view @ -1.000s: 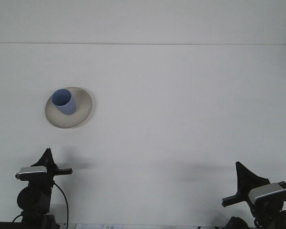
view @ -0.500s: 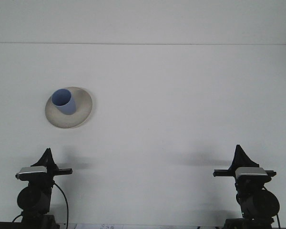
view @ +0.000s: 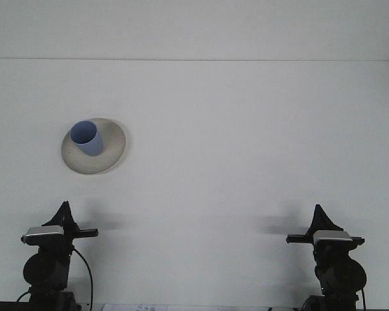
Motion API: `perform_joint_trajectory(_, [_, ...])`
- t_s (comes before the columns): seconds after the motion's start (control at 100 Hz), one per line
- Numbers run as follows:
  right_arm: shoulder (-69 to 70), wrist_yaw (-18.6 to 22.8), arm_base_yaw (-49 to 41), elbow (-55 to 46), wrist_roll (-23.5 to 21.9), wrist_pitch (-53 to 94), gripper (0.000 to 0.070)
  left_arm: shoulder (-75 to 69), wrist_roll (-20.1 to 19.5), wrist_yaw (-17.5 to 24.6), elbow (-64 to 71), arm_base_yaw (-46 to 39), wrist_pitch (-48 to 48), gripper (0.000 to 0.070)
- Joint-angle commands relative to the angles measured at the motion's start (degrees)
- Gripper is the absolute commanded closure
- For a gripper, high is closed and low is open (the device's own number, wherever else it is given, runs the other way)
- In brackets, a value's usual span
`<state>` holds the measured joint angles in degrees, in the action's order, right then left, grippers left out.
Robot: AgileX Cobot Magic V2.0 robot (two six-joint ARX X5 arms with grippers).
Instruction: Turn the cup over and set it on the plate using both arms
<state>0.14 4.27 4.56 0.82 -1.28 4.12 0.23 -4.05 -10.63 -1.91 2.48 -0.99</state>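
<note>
A blue cup (view: 87, 137) stands upright, mouth up, on a pale grey plate (view: 110, 159) at the left of the white table. My left gripper (view: 64, 208) sits low at the front left, well below the plate and apart from it. My right gripper (view: 319, 212) sits low at the front right, far from cup and plate. Each gripper shows only as a dark pointed tip above its wrist camera, with nothing held in view.
The white table (view: 233, 149) runs back to a far edge line near the top of the view. Cables hang by the left arm base (view: 84, 272).
My right arm has swung left and straightened up, its tip now pointing forward like the left one. The left arm, cup and plate have not moved.
</note>
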Motion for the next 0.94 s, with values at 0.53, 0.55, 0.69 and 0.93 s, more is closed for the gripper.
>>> perform_joint_trajectory(0.53, [-0.1,-0.2,0.1,-0.1,-1.7,-1.5,0.0695,-0.1,-0.9,-0.3,1.1,0.0,-0.8,0.0687])
perform_joint_trajectory(0.55, [-0.1,-0.2,0.1,-0.1,-1.7,-1.5,0.0696,-0.1,-0.9,-0.3,1.1,0.0,-0.8,0.0687])
perform_joint_trajectory(0.69, [-0.1,-0.2,0.1,-0.1,-1.7,-1.5,0.0695,-0.1,-0.9,-0.3,1.1,0.0,-0.8,0.0687])
perform_joint_trajectory(0.93, [-0.1,-0.2,0.1,-0.1,-1.7,-1.5,0.0696,0.0,-0.9,-0.3,1.1,0.0,-0.8,0.0687])
